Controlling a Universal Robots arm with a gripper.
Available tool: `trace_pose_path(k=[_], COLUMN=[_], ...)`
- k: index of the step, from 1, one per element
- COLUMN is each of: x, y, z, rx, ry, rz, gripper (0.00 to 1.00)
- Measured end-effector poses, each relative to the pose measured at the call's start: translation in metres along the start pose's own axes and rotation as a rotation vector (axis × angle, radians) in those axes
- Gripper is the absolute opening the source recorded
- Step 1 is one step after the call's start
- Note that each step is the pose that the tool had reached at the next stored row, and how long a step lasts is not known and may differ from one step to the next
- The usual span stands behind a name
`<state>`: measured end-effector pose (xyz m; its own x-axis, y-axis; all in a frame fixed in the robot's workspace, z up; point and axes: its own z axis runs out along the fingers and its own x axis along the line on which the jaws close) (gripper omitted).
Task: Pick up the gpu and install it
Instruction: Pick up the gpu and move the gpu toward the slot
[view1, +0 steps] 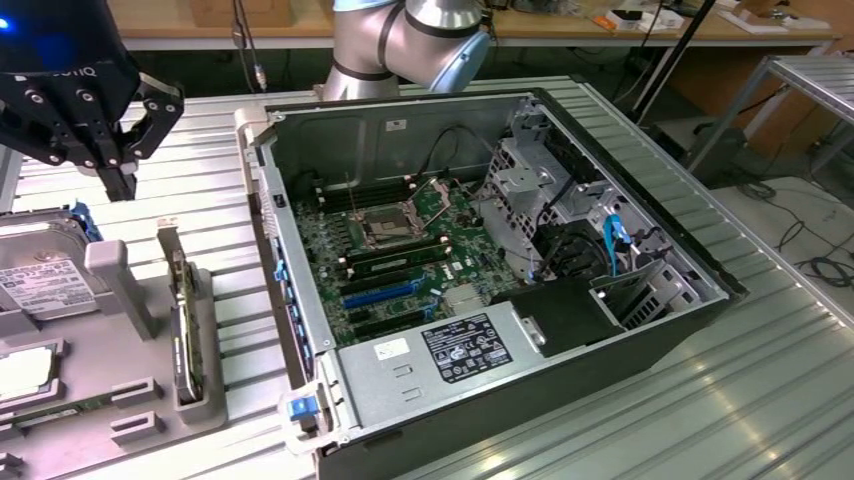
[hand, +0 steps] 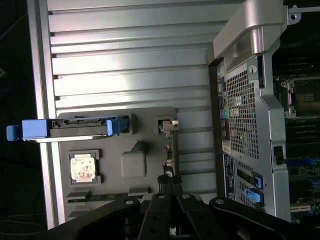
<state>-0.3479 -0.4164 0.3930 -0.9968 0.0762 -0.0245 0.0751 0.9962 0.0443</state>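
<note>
Black pincer (view1: 118, 180) shut, empty, near thin green-black gpu card (view1: 187, 330) on edge — light, stiff, fragile; likely grip top edge.

Hardly any print I can read.
On the black housing of my hand (view1: 119, 186), pale letters end in "TIQ"; the start is not legible. The black label (view1: 467, 348) on the silver power supply box (view1: 387, 392) in the computer case (view1: 694, 330) carries white print too small to make out. So do the small white sticker (view1: 391, 349) beside it and the white label (view1: 38, 288) on the hard drive (view1: 30, 236).
</note>
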Motion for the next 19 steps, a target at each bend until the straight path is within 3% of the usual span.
trace_pose_path(k=[5,10,19], x=[0.0,0.0,-0.0001], y=[0.0,0.0,-0.002], z=[0.0,0.0,-0.0001], rx=[0.0,0.0,0.0], ry=[0.0,0.0,0.0], rz=[0.0,0.0,0.0], gripper=[0.11,0.42,0.42])
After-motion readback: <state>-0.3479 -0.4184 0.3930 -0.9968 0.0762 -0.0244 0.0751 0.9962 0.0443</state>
